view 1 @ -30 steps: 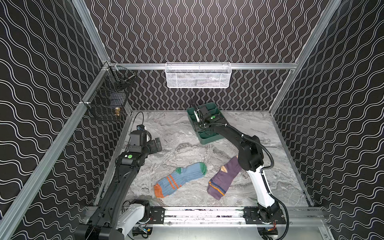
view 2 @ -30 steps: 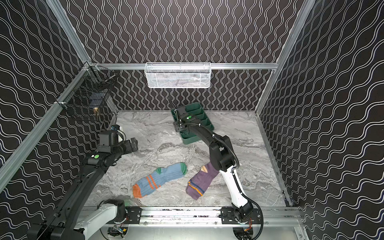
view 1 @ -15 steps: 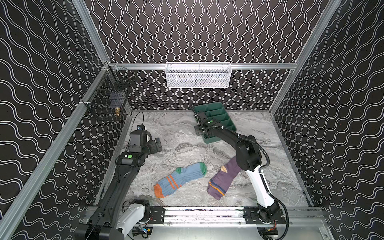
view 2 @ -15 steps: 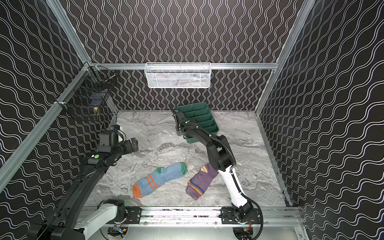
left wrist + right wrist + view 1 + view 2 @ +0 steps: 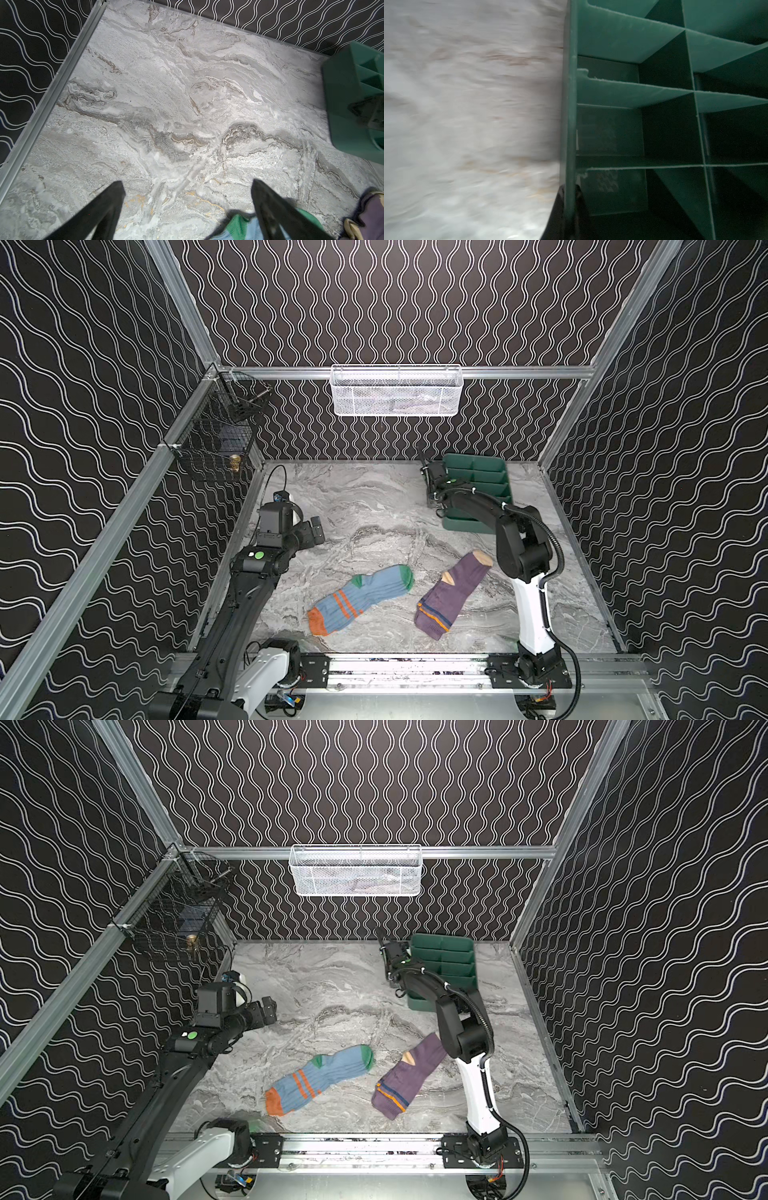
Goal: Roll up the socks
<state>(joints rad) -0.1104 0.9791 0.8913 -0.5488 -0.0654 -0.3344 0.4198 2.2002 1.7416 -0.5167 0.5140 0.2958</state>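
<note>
Left jaws wide open near the blue sock (image 5: 361, 599); right jaws pinching the green tray (image 5: 465, 524) wall, well off the purple sock (image 5: 451, 597).

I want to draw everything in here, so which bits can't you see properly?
- White basket, both top views: its mesh blurs whatever lies inside.
- Purple sock, in a top view: the right arm covers its toe.
- Blue sock, left wrist view: cut off by the picture's edge.
- Table, right wrist view: smeared by motion blur.
- Green tray, right wrist view: marks on its floor too dim to read.
</note>
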